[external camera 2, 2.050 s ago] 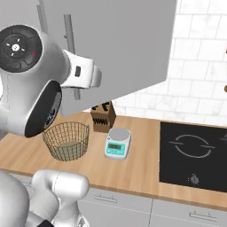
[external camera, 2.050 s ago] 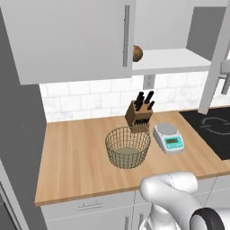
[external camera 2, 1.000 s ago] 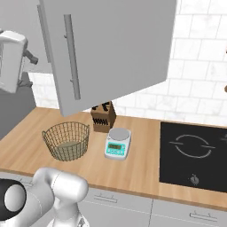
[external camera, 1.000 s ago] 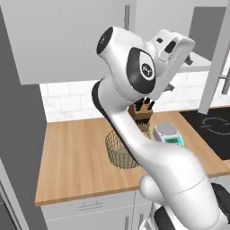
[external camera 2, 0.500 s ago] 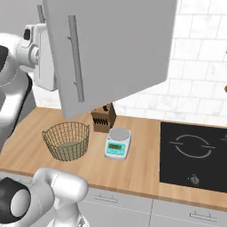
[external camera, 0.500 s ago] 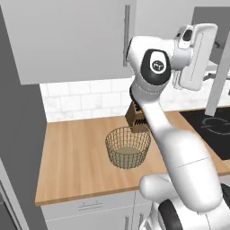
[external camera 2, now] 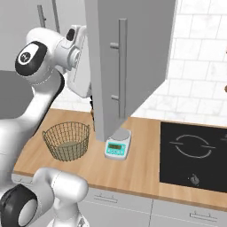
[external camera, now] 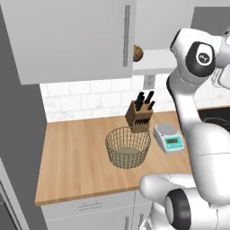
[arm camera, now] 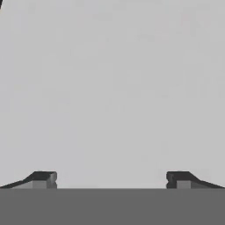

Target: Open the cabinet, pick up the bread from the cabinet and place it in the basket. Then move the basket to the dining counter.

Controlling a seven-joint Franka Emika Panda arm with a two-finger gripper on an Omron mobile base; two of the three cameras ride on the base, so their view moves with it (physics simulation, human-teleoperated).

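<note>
The cabinet (external camera: 67, 40) hangs over the counter with its left door shut and its right door (external camera 2: 133, 57) swung open. The bread (external camera: 138, 53), a small brown chunk, sits on the white shelf just right of the left door's bar handle. Below it on the counter stands the wire basket (external camera: 128, 146) (external camera 2: 66, 140), with nothing in it. My gripper (arm camera: 112, 180) is open and holds nothing; it faces a flat grey surface close up. My hand (external camera 2: 82, 62) is raised to cabinet height, beside the inner face of the open door, which hides its fingers. The dining counter is out of view.
A knife block (external camera: 139, 114) stands behind the basket, against the white tile backsplash. A small kitchen scale (external camera: 169, 137) (external camera 2: 118, 148) sits to the basket's right. Further right a black cooktop (external camera 2: 193, 155) is set into the wooden counter (external camera: 72, 152).
My arm has swung further right at cabinet height, bringing the hand closer to the open door. The jaws have stayed open. Bread and basket have not moved.
</note>
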